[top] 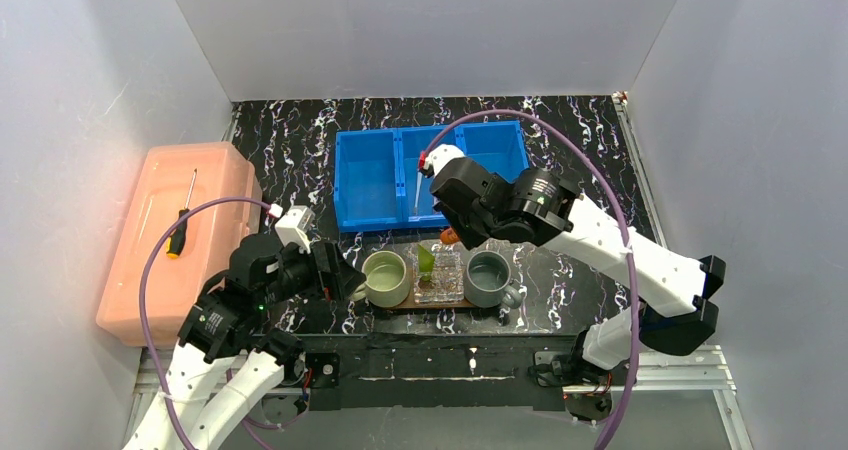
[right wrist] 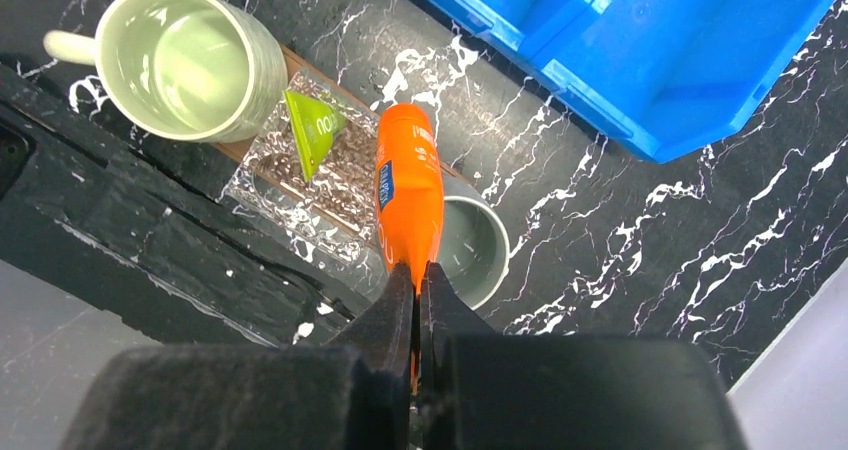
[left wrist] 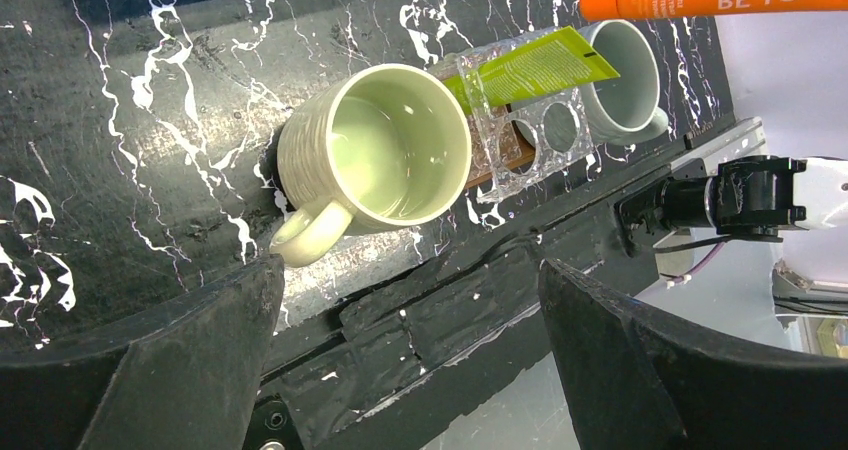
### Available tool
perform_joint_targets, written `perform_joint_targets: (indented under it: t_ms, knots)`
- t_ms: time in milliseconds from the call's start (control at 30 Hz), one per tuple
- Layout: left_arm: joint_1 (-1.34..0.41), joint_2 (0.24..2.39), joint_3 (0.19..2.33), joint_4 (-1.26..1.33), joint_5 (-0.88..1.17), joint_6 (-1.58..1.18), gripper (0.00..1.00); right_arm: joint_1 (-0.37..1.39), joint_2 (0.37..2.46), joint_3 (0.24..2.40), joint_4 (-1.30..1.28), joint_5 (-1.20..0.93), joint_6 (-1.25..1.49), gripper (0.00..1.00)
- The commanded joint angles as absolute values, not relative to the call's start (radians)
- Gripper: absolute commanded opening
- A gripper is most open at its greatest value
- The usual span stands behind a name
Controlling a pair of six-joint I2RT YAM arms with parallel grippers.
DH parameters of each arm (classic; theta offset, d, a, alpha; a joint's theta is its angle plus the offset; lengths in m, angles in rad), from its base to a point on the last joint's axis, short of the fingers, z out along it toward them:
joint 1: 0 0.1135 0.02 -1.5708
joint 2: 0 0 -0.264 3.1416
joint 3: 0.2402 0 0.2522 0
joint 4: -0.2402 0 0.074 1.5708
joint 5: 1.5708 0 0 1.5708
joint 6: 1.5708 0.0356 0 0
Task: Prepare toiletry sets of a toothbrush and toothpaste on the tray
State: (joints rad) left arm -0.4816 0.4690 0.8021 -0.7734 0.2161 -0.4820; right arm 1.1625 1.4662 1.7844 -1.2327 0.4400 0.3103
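Note:
My right gripper (right wrist: 418, 282) is shut on the flat end of the orange tube (right wrist: 408, 180), which hangs nozzle-down above the clear holder and the grey mug's rim. In the top view this gripper (top: 452, 232) hovers just behind the dark-brown tray (top: 450, 304). The lime-green tube (right wrist: 315, 130) stands tilted in the clear holder (right wrist: 300, 185) on the tray. A thin pale toothbrush (top: 417, 192) lies in the blue bin's middle compartment. My left gripper (left wrist: 410, 360) is open and holds nothing, well above the table near the green mug's handle.
A green mug (top: 385, 277) and a grey mug (top: 488, 277) stand at the tray's two ends. The blue three-compartment bin (top: 430, 170) sits behind them. A pink box (top: 175, 240) with a screwdriver on top is at the left. The table's front edge is close below the tray.

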Motion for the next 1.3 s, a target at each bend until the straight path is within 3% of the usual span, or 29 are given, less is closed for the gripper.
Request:
perform_joint_targets:
  t_ms: [0,1267]
  knots:
    - [-0.482,0.454,0.795,-0.769,0.194,-0.478,0.98,1.181,1.478,1.830,-1.269,0.446,0.328,0.01]
    - [-0.482,0.471,0.795,-0.769,0.189,-0.478,0.99,1.192,1.522,1.673,-1.164,0.356,0.309,0.01]
